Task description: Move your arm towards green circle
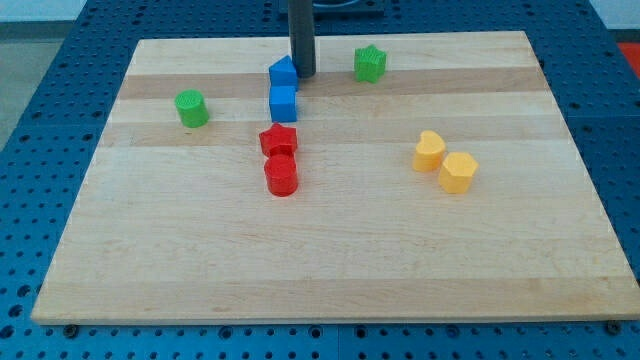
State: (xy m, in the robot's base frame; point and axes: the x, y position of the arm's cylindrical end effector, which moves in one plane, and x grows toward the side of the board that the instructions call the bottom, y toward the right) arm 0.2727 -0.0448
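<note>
The green circle is a short green cylinder at the view's left, upper part of the board. My tip is at the view's top centre, right beside the upper blue block, touching or nearly touching its right side. The green circle lies well to the left of my tip and slightly lower. A second blue block, a cube, sits just below the first.
A green star is to the right of my tip. A red star and a red cylinder stand in a column below the blue blocks. Two yellow blocks lie at the right. The wooden board carries all.
</note>
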